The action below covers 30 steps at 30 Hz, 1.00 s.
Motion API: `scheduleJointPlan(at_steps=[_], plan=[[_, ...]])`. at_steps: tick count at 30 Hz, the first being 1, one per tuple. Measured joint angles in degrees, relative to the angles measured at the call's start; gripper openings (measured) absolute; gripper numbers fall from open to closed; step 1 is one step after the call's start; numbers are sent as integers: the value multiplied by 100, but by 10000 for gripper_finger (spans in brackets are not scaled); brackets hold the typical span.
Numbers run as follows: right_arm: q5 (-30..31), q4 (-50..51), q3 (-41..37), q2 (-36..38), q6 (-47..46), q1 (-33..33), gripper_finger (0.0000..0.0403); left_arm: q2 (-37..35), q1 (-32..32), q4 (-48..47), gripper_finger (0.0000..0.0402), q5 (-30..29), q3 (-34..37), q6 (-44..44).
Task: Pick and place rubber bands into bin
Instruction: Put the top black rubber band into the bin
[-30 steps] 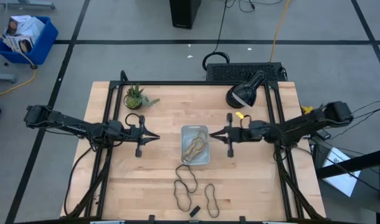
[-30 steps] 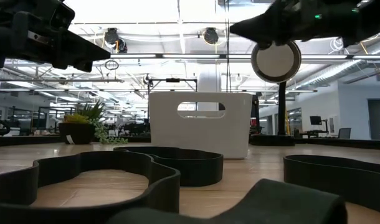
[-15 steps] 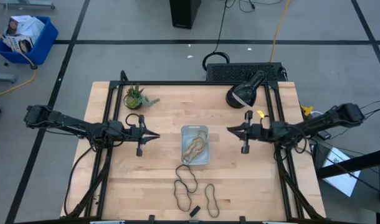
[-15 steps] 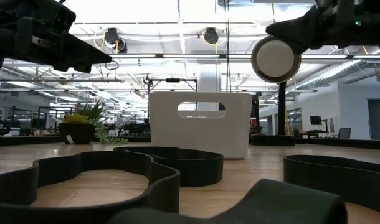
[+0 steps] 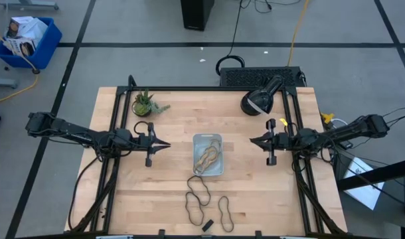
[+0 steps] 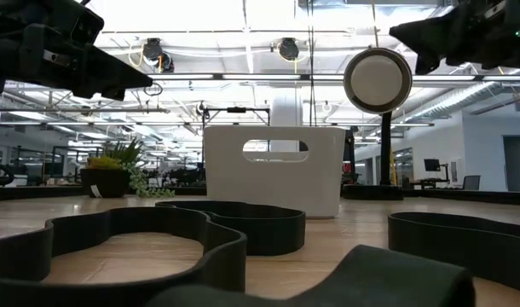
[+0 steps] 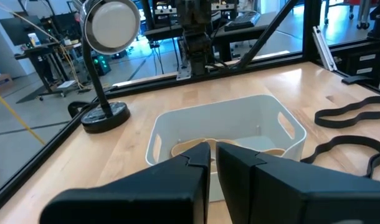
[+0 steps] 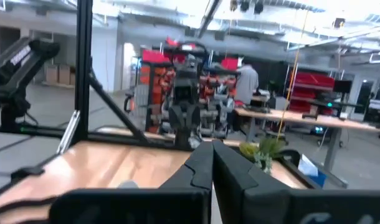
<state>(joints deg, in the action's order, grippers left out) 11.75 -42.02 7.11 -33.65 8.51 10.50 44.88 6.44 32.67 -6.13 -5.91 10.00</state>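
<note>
The bin (image 5: 208,154) stands mid-table and holds tan rubber bands (image 5: 207,159); they also show in the left wrist view (image 7: 193,147). Two dark rubber bands (image 5: 198,192) (image 5: 226,214) lie flat on the table nearer its near edge. My left gripper (image 5: 166,145) is shut and empty, hovering left of the bin, pointing at it. My right gripper (image 5: 251,140) is shut and empty, hovering right of the bin with a gap between them.
A small black block (image 5: 206,224) lies by the near edge. A potted plant (image 5: 144,104) stands at the far left and a desk lamp (image 5: 259,99) at the far right. Bare wood lies on either side of the bin.
My right gripper has drawn back level from beside the bin toward the table's right edge, staying above the table. The left arm, bin and bands have kept still.
</note>
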Motion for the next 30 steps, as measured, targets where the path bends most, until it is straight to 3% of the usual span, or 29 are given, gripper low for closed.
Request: scheduleJointPlan(at_steps=[4,12,20,23,27,30], plan=[[-40,233,-23,276,14,0,0,0,2,-32,35,0,0,0],[-120,-318,-603,905,115,-57,0,12,0,-123,35,27,0,-65],[-150,-203,-604,999,73,-74,0,30,88,-157,35,97,-68,-598],[-151,-190,-605,997,129,-74,0,260,356,-176,35,15,-333,-824],[-151,-170,-612,999,136,-74,0,904,944,-180,35,-537,-990,-1070],[-151,-134,-614,999,144,-74,0,1596,1382,-750,33,-803,-1686,-1082]])
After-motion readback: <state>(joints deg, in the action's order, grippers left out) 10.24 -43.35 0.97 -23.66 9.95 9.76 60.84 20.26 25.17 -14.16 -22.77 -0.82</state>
